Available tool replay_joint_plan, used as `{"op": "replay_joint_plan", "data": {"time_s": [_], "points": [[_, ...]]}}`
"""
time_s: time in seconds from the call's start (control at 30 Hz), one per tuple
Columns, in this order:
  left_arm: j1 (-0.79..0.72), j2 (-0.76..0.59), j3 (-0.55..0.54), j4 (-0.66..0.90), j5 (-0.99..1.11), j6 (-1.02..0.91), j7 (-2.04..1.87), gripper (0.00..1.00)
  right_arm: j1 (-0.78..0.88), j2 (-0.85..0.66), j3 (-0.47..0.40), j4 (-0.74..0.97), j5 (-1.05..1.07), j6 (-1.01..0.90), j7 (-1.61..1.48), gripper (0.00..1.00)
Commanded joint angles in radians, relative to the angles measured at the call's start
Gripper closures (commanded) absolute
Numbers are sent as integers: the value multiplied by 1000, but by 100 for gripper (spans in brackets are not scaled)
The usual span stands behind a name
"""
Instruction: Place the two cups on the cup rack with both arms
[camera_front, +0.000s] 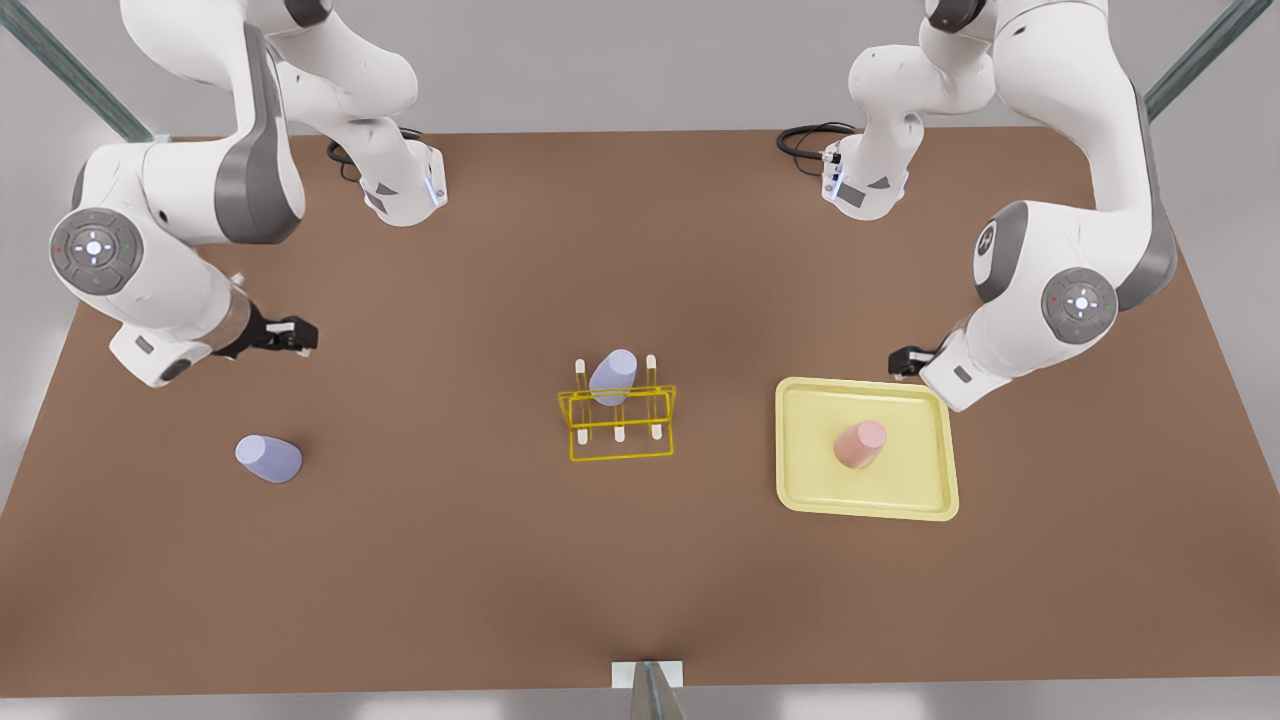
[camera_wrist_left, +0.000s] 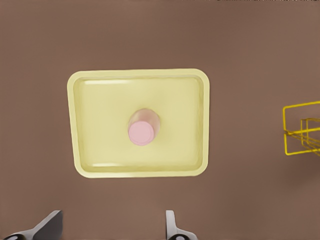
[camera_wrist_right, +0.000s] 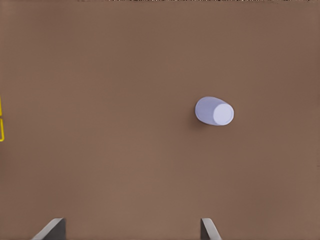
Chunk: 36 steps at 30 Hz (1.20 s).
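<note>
A pale pink cup stands in the middle of the flat pale-yellow tray on the front view's right. My left gripper hovers open just behind that tray, holding nothing. A lavender cup rests on the bare table at the front view's left, and my right gripper is open above and behind it. The yellow wire cup rack sits mid-table. A second lavender cup sits over one of its back pegs.
Both arm bases with black cables stand at the table's far edge. A small white bracket is at the near edge. Open brown tabletop lies between the rack and each cup.
</note>
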Motion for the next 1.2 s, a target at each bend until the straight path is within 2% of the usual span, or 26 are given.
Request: {"op": "replay_joint_plan", "data": {"time_s": [0.0, 0.07, 0.1, 0.23, 0.33, 0.43, 0.57, 0.77, 0.83, 1.07, 1.1, 1.17], "points": [[0, 1, 0, 1, 1, 19, -26, 0, -8, 1, 0, 2, 7, 26, -156, 0], [0, 24, 0, 1, 1, 20, -26, 0, -15, 35, 0, 7, -6, 32, -160, 0], [-3, 101, -3, 24, 10, 32, -28, 0, -47, 93, -2, 4, -16, 111, -182, 0], [14, 290, -2, 35, 37, 310, -25, 0, -208, 300, -3, 8, -18, 325, -321, 0], [26, 337, 3, 17, 31, 407, -28, 0, -276, 402, -3, 7, -6, 446, -360, 0], [20, 294, 12, -131, 33, 485, -28, 0, -291, 471, 0, -3, -4, 560, -401, 0], [5, 296, 14, -137, 16, 482, -64, 0, -305, 501, 6, -12, -1, 638, -538, 0], [-7, 337, 14, -140, 17, 500, -63, 0, -331, 501, 6, -134, 31, 705, -588, 0], [-9, 331, 18, -210, 17, 545, -63, 0, -339, 491, 7, -179, 31, 745, -591, 0], [-9, 354, 23, -241, 17, 621, -63, 0, -353, 457, 7, -282, 36, 842, -625, 0], [-9, 354, 23, -241, 17, 621, -63, 5, -353, 457, 6, -289, 37, 848, -625, 0], [-9, 356, 23, -241, 19, 634, -63, 6, -354, 452, 7, -314, 42, 876, -624, 0]]}}
